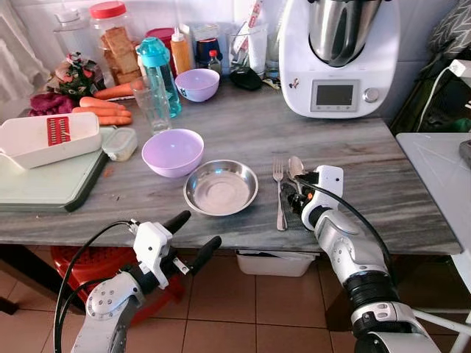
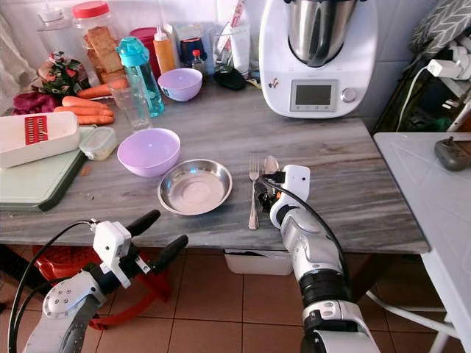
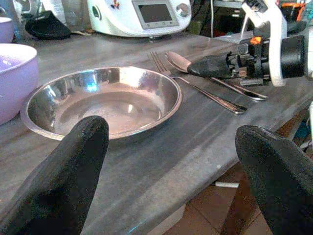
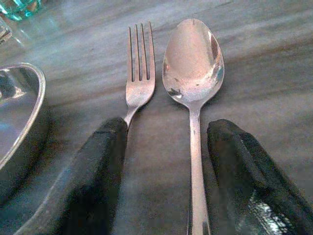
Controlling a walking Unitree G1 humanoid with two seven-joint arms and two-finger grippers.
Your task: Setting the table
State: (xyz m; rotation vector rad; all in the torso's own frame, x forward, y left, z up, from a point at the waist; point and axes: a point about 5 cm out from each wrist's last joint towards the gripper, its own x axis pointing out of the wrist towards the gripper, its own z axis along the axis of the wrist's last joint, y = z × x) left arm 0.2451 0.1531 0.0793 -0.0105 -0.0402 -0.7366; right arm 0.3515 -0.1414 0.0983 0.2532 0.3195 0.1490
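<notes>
On the grey marble-look table point(image 1: 346, 158), just right of the steel plate point(image 1: 221, 187), a fork point(image 1: 279, 193) and a spoon point(image 4: 193, 78) lie side by side, handles toward the table's near edge. The right gripper point(image 4: 166, 147) sits low over them with its 2 black fingers point(image 4: 100, 161) spread: the spoon's handle runs down the gap between them, touching neither, nearer the finger on its outer side. The fork's handle passes under or against the other finger, and its tines and the spoon's bowl lie beyond the fingertips, free on the surface.

The left gripper point(image 1: 193, 237) is at the table's near edge, in front of the plate and just above the tabletop, its 2 fingers point(image 3: 73, 166) held wide apart with nothing between them.

A lilac bowl point(image 1: 172, 151) stands just left of the plate, close but whether touching it I cannot tell. Behind are a second lilac bowl point(image 1: 197, 84), a clear glass point(image 1: 153, 103), a teal water bottle point(image 1: 157, 70), carrots point(image 1: 107, 110) and a white kitchen machine point(image 1: 338, 59). At the left edge, a white slicer point(image 1: 48, 138) rests on a pale cutting board point(image 1: 51, 184).
</notes>
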